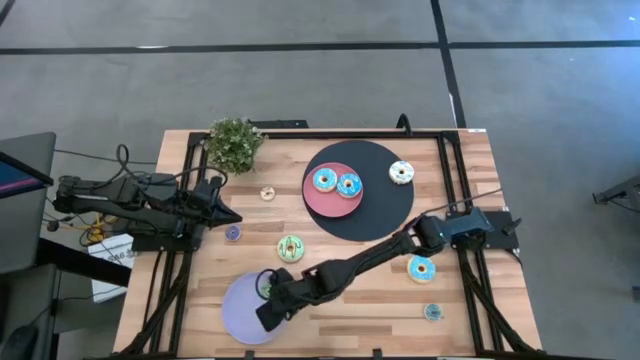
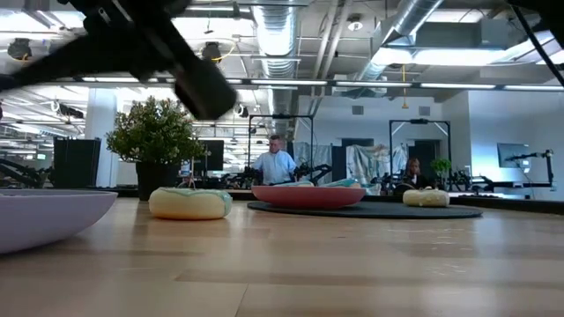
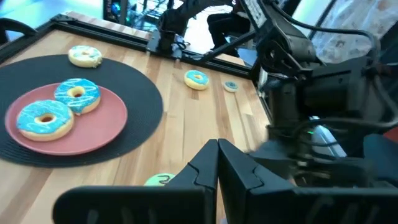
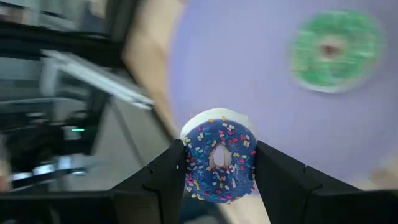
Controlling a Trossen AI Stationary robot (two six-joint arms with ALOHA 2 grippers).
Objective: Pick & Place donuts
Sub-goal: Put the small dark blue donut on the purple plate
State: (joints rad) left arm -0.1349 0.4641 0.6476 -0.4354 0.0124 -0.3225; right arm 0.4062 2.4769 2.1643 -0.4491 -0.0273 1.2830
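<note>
My right gripper (image 4: 217,163) reaches across the table to the lavender plate (image 1: 240,318) near the front left and is shut on a dark blue donut with sprinkles (image 4: 219,165). A small green donut (image 4: 333,50) lies flat on that plate. Two blue-iced donuts (image 1: 324,180) (image 1: 349,184) lie on the pink plate (image 1: 330,205). A white donut (image 1: 401,172) lies on the black mat. My left gripper (image 1: 228,214) is shut and empty at the table's left, above the wood near a small purple donut (image 1: 232,233). My right gripper pinches the dark blue donut by two opposite sides of its outer rim (image 4: 188,163) between its two fingers. The fingers come from above, pointing down at the lavender plate. The donut's iced face is turned toward the wrist camera, and it is held over the plate.
A bigger green donut (image 1: 291,248), a small cream one (image 1: 268,193), a blue-and-yellow one (image 1: 421,268) and a small teal one (image 1: 432,312) lie on the wood. A potted plant (image 1: 235,143) stands at the far left. My right arm (image 1: 370,255) crosses the table's middle.
</note>
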